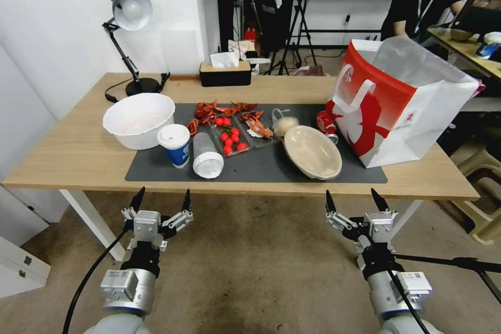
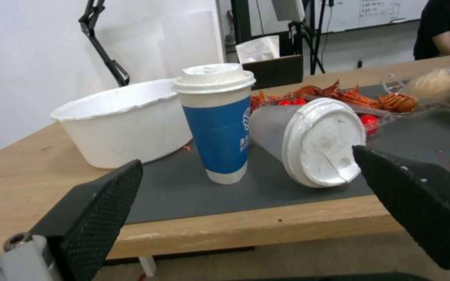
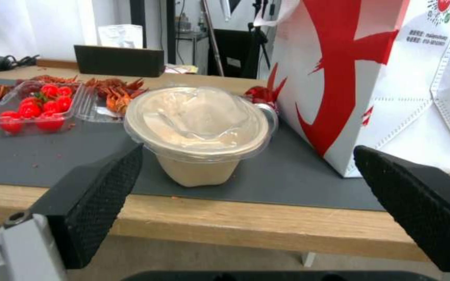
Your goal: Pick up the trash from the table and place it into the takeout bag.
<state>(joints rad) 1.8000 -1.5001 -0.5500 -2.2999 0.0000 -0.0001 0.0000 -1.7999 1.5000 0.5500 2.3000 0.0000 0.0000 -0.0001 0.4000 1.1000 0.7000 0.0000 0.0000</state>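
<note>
We count two cups on the table (image 1: 62,156): one blue-and-white lidded paper cup (image 1: 175,145) and one clear white-lidded cup (image 1: 206,155). We see two bowls: one white round bowl (image 1: 138,120) and one beige oval bowl (image 1: 312,151). There is one red soda can (image 1: 326,122), one bagged bun (image 1: 285,124) and one takeout bag (image 1: 402,102). Two clear trays sit there, one of cherry tomatoes (image 1: 230,138) and one of crayfish (image 1: 257,126). We count one desk lamp (image 1: 128,36), one tissue box (image 1: 225,72) and two grippers, left (image 1: 160,200) and right (image 1: 355,201).
</note>
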